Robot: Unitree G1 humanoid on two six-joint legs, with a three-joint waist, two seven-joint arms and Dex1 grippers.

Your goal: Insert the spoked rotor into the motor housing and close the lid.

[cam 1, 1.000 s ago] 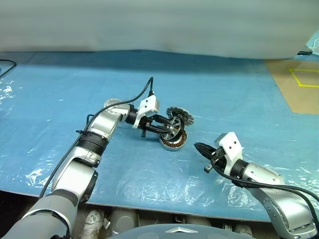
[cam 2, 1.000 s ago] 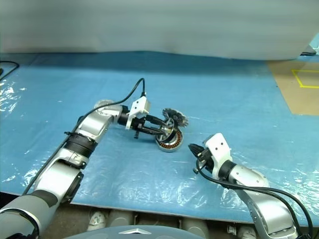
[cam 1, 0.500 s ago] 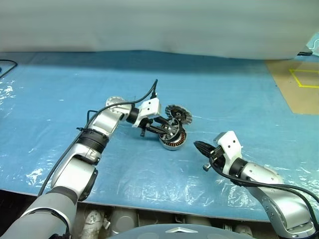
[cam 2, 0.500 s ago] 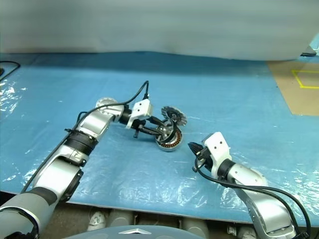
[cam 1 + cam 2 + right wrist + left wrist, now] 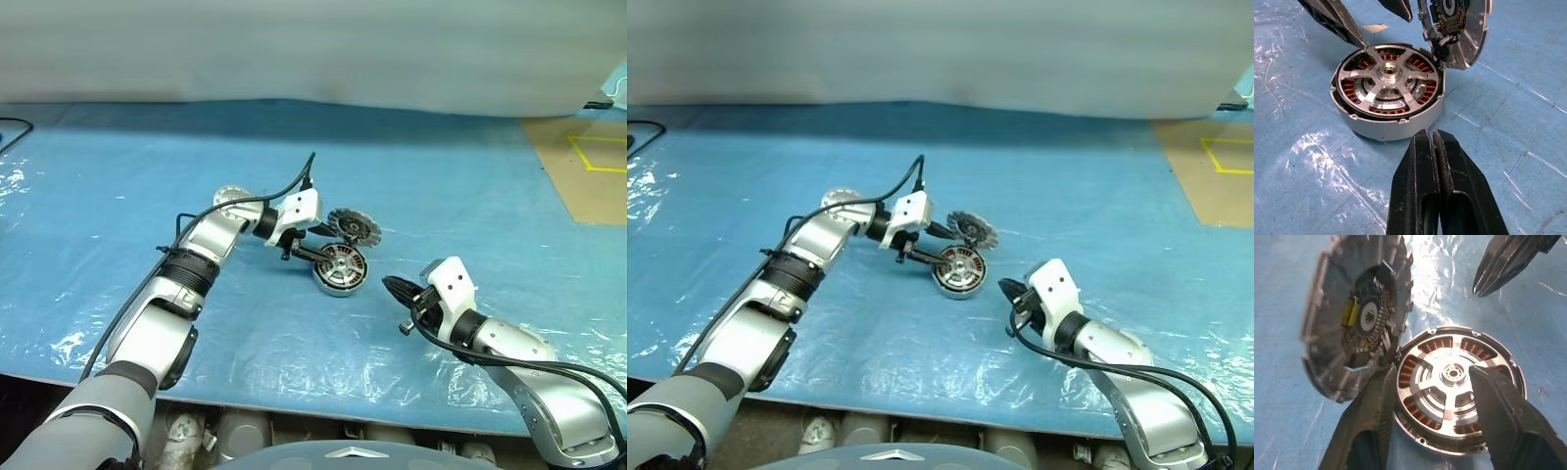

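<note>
Now shows the spoked rotor (image 5: 1387,81) lying flat and level inside the motor housing (image 5: 1381,128), spokes up, hub centred, ringed by the copper windings. Differs here from a second earlier, when held tilted above the can in the left gripper's pinch. Reads, by judgement, as the insertion step done.

Places the housing upright on the blue sheet (image 5: 470,186), near the middle of the work area, between the two arms.

Shows the lid (image 5: 1352,318) on edge, tilted, its inner face turned toward the can and its lower rim touching the can's far rim. Appears unmoved over the last second. Remains off the housing, hence the closing step not yet begun.

Shows the left gripper (image 5: 1431,378) spread, with the two black fingers (image 5: 1371,416) standing either side of the hub above the rotor and pinching nothing. Marks a release just made, the jaws having parted from their former grip. Cannot tell whether one finger brushes the lid's edge.

Shows the right gripper (image 5: 1429,134) pressed together and empty, pointing at the housing's near wall from close by but apart from it, unchanged in place.

Leaves, as the likely next demand, tipping the leaning lid down over the can without jarring the seated rotor. Carries some risk of the lid sliding off the rim instead.
</note>
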